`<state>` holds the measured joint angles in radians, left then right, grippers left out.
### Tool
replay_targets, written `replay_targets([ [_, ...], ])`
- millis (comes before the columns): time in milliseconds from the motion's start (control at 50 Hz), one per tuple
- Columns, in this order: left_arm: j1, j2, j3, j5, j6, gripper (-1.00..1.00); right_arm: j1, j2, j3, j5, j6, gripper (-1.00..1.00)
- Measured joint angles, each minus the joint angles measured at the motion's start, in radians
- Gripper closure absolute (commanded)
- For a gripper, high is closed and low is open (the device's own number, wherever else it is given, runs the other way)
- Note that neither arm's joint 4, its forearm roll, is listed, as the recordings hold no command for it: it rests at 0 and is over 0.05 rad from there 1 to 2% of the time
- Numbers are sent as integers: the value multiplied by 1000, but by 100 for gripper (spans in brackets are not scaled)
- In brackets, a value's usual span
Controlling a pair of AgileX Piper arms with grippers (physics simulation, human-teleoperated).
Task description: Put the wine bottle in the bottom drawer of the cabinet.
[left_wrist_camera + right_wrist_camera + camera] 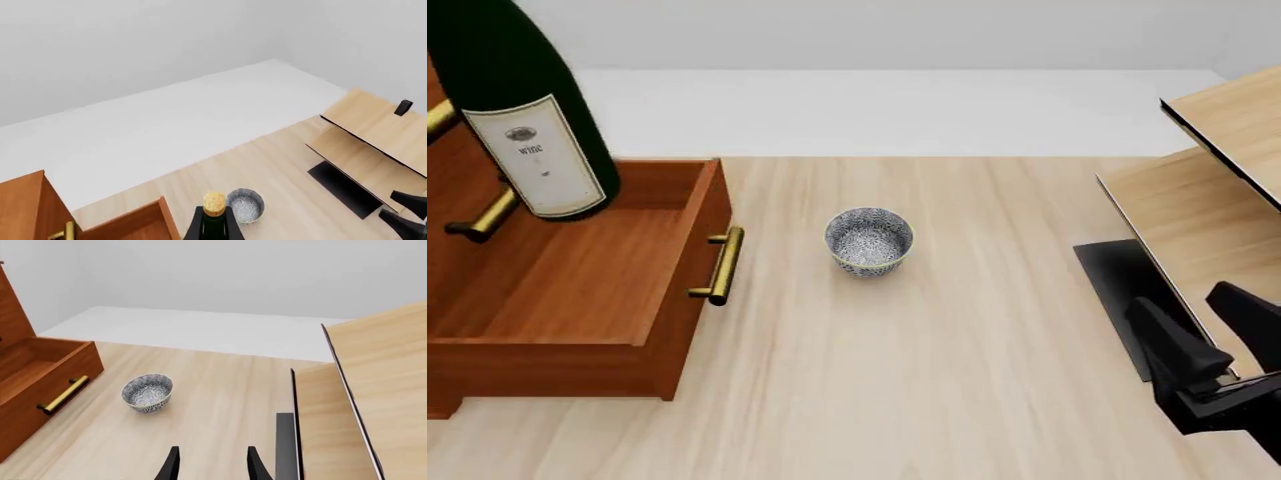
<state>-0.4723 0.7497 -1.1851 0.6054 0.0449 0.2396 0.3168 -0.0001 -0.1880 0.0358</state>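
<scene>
Looming closest to the front camera, the wine bottle [527,110] hangs in the air above the open bottom drawer [574,290], its white label facing the viewer and its dark green body tilted slightly; its base lies over the rear part of the drawer's cavity, not touching the boards. In the left wrist view the tan cork and the bottle's neck [214,220] rise between the dark fingers of the left gripper [213,227], which is clamped on the bottle. That drawer juts out from the reddish-brown cabinet [447,190], its brass bar handle [721,266] facing the table's middle. At the right stands a pale light-wood shelf unit [1214,190]. Beside it the right gripper [210,462] hovers low over the wooden table [961,370], its two dark fingers parted with nothing between them. Smallest, a patterned bowl [869,240] sits upright just beside the drawer's handle, apart from it.
</scene>
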Motion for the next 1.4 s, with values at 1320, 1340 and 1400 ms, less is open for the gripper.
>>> replay_targets([
  [1320, 160, 190, -80, 183, -23, 100, 21, 47, 0, -38, 4, -100],
  [1340, 160, 188, -75, 181, -24, 100, 21, 48, 0, -39, 4, -100],
  [1400, 162, 186, -60, 174, -28, 100, 22, 50, 0, -41, 4, -100],
])
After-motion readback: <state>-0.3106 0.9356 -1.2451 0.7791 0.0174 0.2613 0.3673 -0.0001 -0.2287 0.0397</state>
